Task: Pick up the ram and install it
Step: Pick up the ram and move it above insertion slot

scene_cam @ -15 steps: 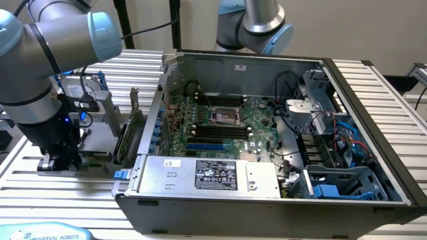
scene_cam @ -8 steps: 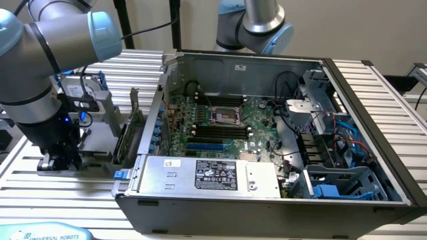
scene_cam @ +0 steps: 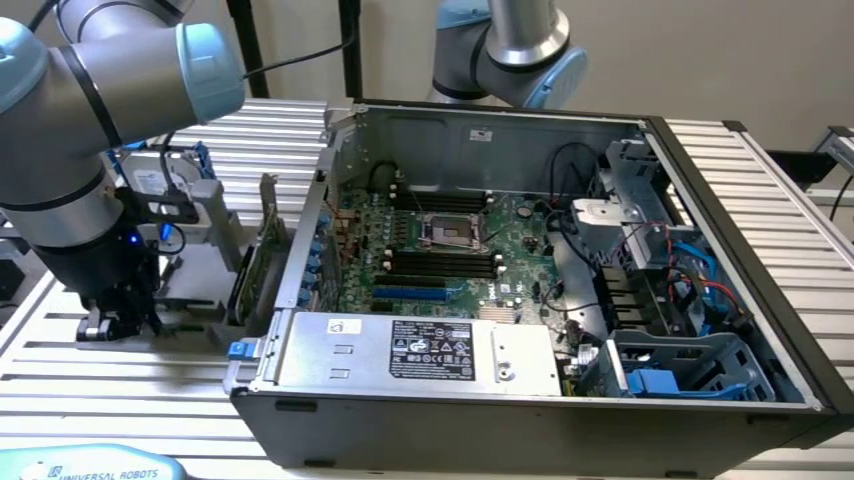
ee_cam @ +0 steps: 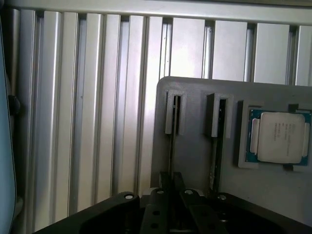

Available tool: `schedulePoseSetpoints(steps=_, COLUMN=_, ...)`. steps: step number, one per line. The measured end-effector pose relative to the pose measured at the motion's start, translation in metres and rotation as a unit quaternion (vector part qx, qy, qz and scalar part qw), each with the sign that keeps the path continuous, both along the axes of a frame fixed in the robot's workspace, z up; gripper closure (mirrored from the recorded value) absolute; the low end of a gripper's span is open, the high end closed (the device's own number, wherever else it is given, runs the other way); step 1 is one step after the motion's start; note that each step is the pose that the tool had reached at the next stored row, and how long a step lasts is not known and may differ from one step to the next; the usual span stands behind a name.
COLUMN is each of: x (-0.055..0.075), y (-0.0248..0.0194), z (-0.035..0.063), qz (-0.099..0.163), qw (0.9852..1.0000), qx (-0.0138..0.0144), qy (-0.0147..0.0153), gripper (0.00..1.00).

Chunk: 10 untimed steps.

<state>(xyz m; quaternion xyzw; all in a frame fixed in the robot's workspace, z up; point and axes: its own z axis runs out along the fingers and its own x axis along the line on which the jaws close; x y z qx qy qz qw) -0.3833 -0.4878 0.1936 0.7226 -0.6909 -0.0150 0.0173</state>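
Observation:
The ram (ee_cam: 171, 141) is a thin stick seen edge-on, standing in the slot of a grey holder (ee_cam: 195, 161) on the ribbed table. My gripper (ee_cam: 170, 181) is right over it, its fingers close together on either side of the stick's edge. In the exterior view my gripper (scene_cam: 114, 322) is low at the holder (scene_cam: 187, 290), at that view's left, outside the open computer case (scene_cam: 534, 400). The dark memory slots (scene_cam: 434, 265) lie on the motherboard inside the case, apart from the gripper.
A second stick (ee_cam: 217, 146) stands in the neighbouring slot, and a square silver processor (ee_cam: 278, 136) lies in a recess of the holder. An upright green expansion card (scene_cam: 267, 250) stands between holder and case. A second arm (scene_cam: 514, 50) rises behind the case.

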Motion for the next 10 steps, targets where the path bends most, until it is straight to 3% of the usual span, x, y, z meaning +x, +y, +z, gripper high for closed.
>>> schedulePoseSetpoints(steps=10, x=0.0, y=-0.0017, z=0.0, qz=-0.004, qw=1.0, qx=0.0, qy=0.0, gripper=0.86)
